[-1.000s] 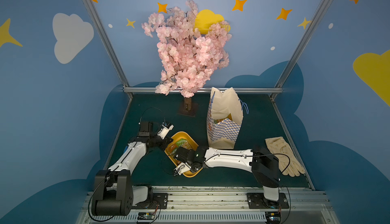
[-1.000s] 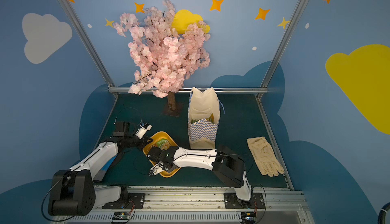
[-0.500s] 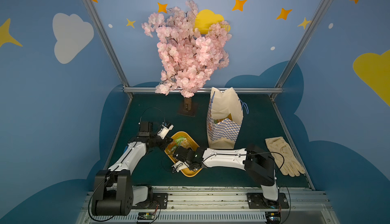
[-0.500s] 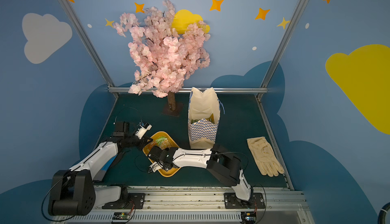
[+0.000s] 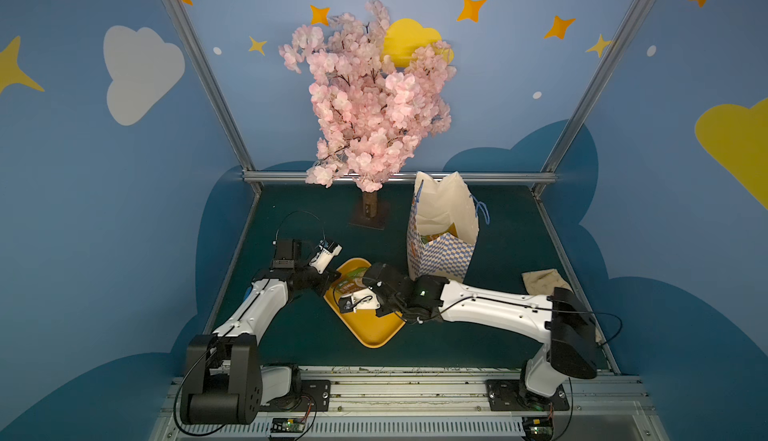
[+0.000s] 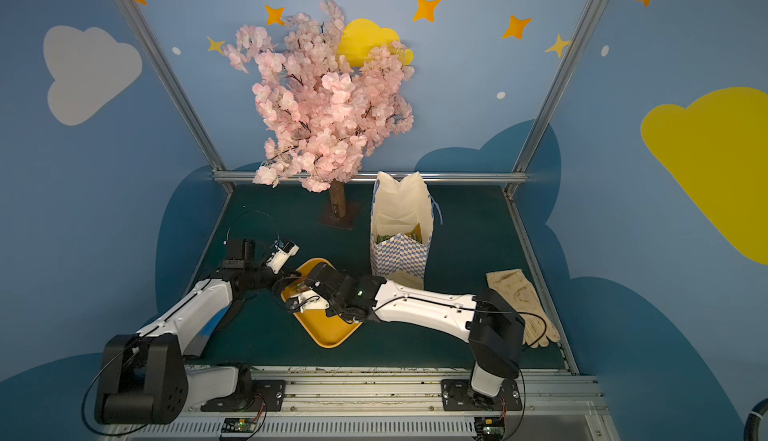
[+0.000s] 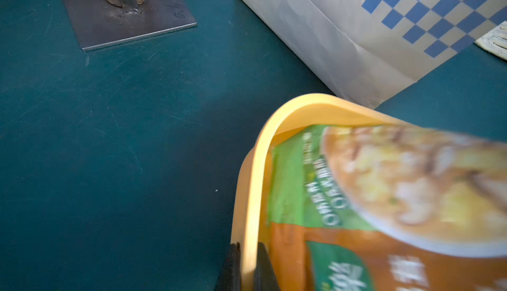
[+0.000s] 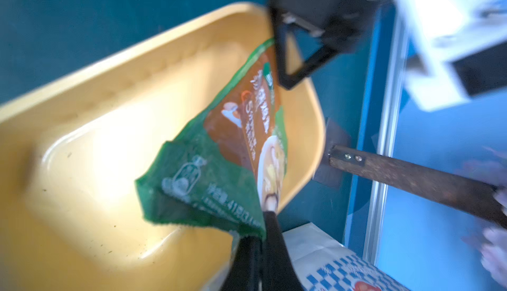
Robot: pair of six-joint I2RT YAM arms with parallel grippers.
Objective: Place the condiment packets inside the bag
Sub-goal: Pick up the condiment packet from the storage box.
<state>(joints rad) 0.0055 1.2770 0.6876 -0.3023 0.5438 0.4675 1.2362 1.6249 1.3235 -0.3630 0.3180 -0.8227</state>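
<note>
I'm pinching one condiment packet (image 8: 214,166) by its corner, R jaws clamped on it, over the yellow tray (image 8: 153,40). L jaws are clamping the tray rim. Pickup step, imo. Next: lifting clear, swinging to the bag (image 5: 442,227) just beside, opening above its mouth.

The tray (image 8: 82,166) is gleaming as smooth, glossy plastic. The packet (image 8: 208,171) is looking like crinkled film, probably, through the blur. The bag (image 7: 329,37) is showing matt, creased paper, the tabletop (image 7: 109,138) is looking matt and scuffed, and the base plate (image 7: 123,26) is showing dull metal.
</note>
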